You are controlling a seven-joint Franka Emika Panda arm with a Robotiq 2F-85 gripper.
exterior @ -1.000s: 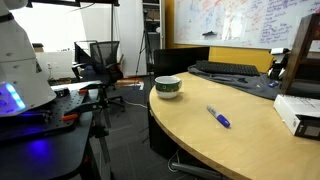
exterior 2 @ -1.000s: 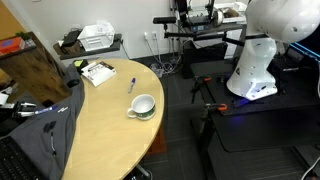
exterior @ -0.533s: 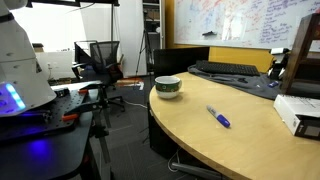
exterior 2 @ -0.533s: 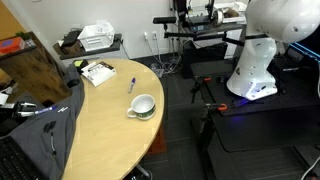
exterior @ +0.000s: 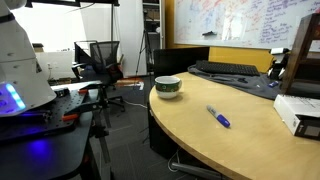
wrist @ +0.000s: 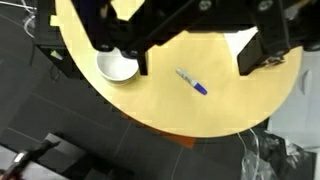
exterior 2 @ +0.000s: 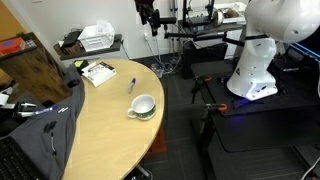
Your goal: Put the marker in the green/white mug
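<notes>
The blue marker (exterior: 218, 117) lies flat on the curved wooden table (exterior: 240, 140). It also shows in an exterior view (exterior 2: 132, 84) and in the wrist view (wrist: 191, 81). The green/white mug (exterior: 168, 87) stands upright and empty near the table's rounded edge; it shows in both exterior views (exterior 2: 141, 106). In the wrist view the mug (wrist: 116, 66) is partly hidden by a finger. My gripper (wrist: 195, 57) is open and empty, high above the table, looking down on the marker. In an exterior view the gripper (exterior 2: 148, 14) hangs at the top of the picture, beyond the table's far end.
A white box (exterior: 298, 113) and a keyboard (exterior: 225, 68) lie on the table. A booklet (exterior 2: 97, 72), a dark garment (exterior 2: 40, 118) and a white device (exterior 2: 98, 37) are there too. The white robot base (exterior 2: 255, 60) and a stand (exterior: 98, 110) are beside the table.
The gripper has come into an exterior view at the top, where it was not seen before. The marker and the mug have not moved.
</notes>
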